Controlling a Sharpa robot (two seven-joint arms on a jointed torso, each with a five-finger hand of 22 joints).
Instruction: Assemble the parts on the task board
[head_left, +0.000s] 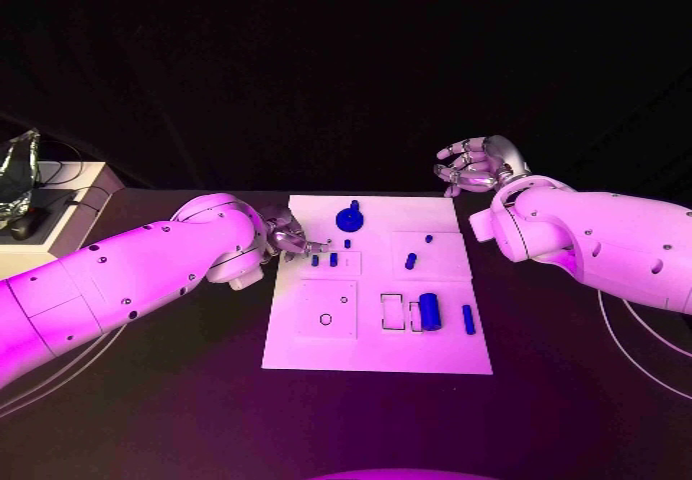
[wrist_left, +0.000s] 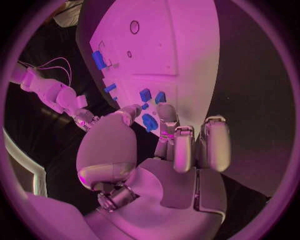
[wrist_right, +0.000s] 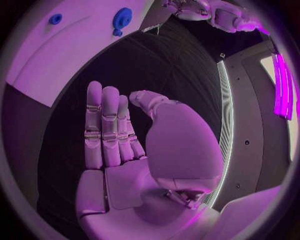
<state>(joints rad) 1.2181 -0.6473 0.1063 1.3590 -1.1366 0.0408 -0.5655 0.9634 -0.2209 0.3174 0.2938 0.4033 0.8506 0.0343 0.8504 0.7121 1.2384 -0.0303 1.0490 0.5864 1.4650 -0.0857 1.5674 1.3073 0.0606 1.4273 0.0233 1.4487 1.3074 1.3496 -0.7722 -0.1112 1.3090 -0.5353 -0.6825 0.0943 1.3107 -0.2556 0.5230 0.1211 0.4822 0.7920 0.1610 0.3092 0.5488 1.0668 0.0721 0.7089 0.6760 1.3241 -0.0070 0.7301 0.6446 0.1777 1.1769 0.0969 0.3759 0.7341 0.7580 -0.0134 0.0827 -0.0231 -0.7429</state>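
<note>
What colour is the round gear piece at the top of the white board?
Blue. The gear stands out against the white task board, clearest in the head view.

The task board (head_left: 378, 345), at the centre of the head view, is a flat plate with a smooth matt face that looks like plastic. The blue parts look like hard moulded plastic: the toothed gear (head_left: 349, 218) near the board's upper edge, and the cylinder (head_left: 428, 311) at lower right, which carries a slight sheen. The table (head_left: 173, 410) is black and matt. Both arms have smooth, glossy shells that look like plastic. The left hand (wrist_left: 169, 145) shows smooth rounded fingers with a metallic, satin gloss. The right hand (wrist_right: 134, 145) has the same silvery satin finish on palm and fingers.
</note>
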